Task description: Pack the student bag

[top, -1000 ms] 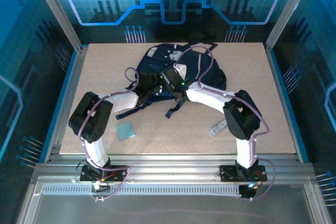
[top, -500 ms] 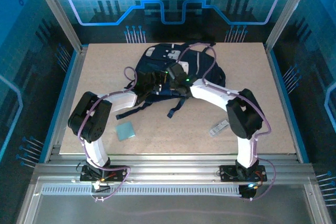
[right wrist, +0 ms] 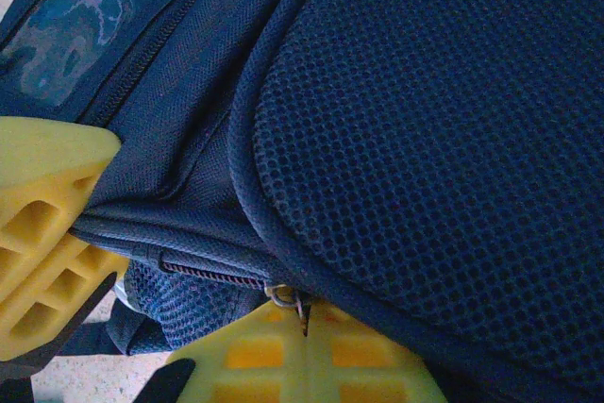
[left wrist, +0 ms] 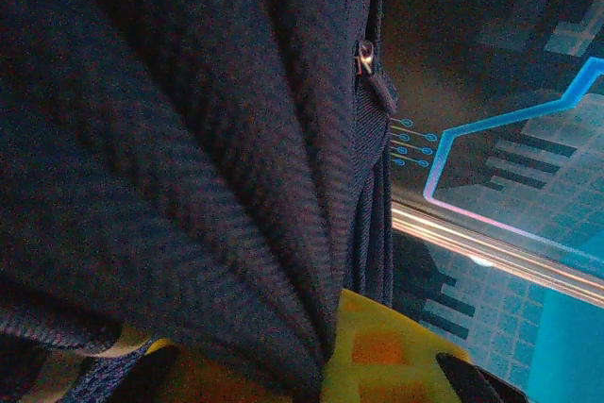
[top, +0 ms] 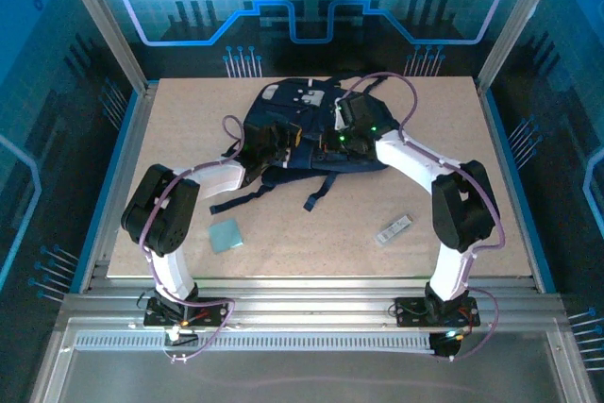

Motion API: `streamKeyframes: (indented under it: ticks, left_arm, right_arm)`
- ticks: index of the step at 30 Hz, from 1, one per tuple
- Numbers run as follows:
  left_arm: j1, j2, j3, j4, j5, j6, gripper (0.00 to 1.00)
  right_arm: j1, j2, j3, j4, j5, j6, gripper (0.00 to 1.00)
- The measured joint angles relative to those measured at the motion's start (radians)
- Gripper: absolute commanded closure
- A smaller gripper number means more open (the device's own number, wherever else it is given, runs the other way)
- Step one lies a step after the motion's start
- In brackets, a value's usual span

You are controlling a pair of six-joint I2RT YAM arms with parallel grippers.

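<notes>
One pale chipboard table (top: 472, 139), bearing everything else.

One student bag (top: 297, 106), dark navy, sprawled on the far middle of that table. White-grey patch toward the far edge. Black straps (top: 316, 197) trailing toward the near side, exact count hard to tell.

Two arms. Left arm (top: 160, 214) reaching in from the near left, right arm (top: 462, 214) from the near right, both bent inward and meeting the bag's near edge.

Two grippers, both on the bag.
- Left gripper (left wrist: 302, 365): yellow fingers (left wrist: 387, 346) narrowed to a pinch on a thick fold of the navy fabric, the fold rising from between them.
- Right gripper (right wrist: 189, 243): yellow fingers (right wrist: 47, 233) drawn tight on the bag's edge seam, just under the mesh back panel (right wrist: 444, 139).

One clear window pocket (right wrist: 75, 25) beside that seam in the right wrist view.

Two zipper parts counted. One dark zipper tab (left wrist: 377, 87) on the fabric edge in the left wrist view. One metal zipper pull (right wrist: 288, 301) right at the lower finger in the right wrist view. Cannot tell whether pinched or merely touching.

Two small loose items on the bare near part of the table, well apart from each other and clear of the bag. One teal square (top: 225, 233) near the left arm. One slim grey oblong (top: 394, 229) near the right arm, too small to name more closely.
</notes>
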Motion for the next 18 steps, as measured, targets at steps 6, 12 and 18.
streamKeyframes:
  ticks: [6, 12, 18]
  left_arm:
    - [-0.003, 0.0, 0.002, -0.001, 0.0, 0.004, 1.0]
    - [0.0, 0.0, 0.029, -0.004, 0.004, 0.019, 1.0]
    - [0.0, 0.003, 0.029, -0.042, 0.018, 0.027, 1.0]
  right_arm:
    - [-0.023, 0.003, 0.032, -0.048, -0.073, -0.002, 1.0]
    - [-0.107, 0.037, 0.231, -0.27, -0.233, -0.03, 1.0]
    - [-0.233, 0.038, 0.279, -0.33, -0.288, -0.08, 1.0]
